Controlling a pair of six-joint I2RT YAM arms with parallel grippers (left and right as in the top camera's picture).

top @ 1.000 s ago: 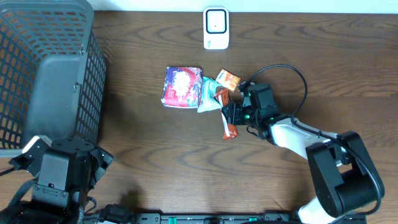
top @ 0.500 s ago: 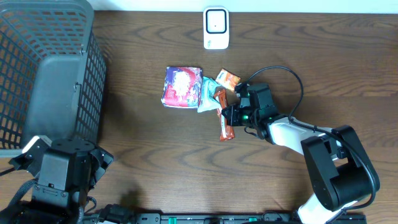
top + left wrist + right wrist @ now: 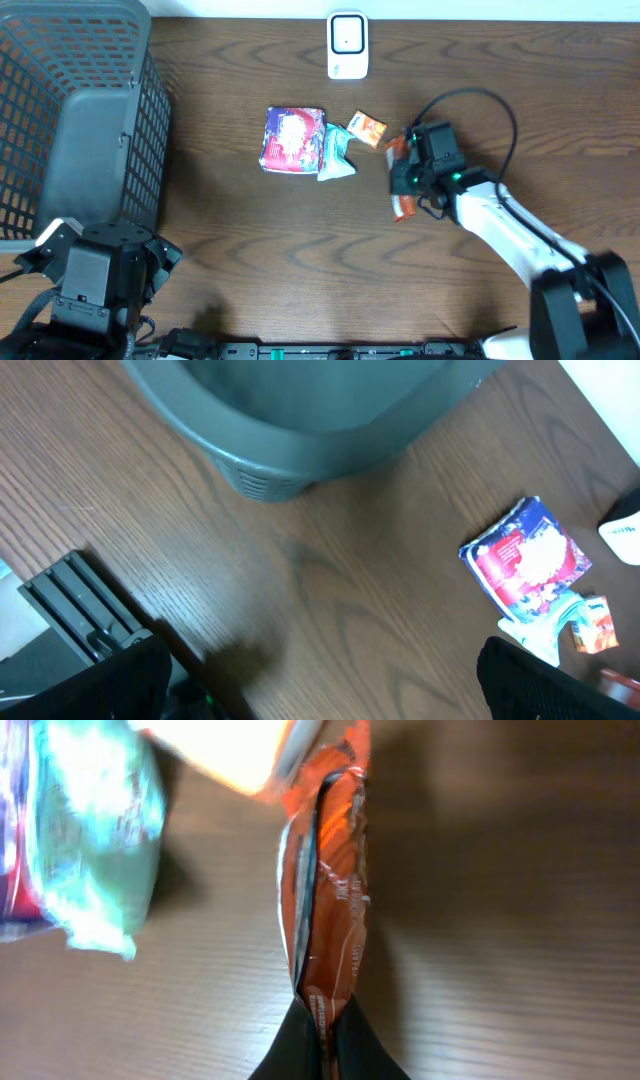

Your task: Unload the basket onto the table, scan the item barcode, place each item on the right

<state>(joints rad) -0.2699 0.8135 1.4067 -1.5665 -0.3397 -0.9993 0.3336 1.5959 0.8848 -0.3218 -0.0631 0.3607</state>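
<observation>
Two hands at a wooden tabletop. The right hand is closed tight on the orange snack packet, which is clamped edge-on between its fingertips; from overhead, both ends of the packet show past the hand. Just to this hand's left lie a teal packet and a small orange packet, with a purple-and-red packet beyond them. The white scanner stands farther ahead, well apart. The left hand is spread wide and holds nothing, near the grey basket.
</observation>
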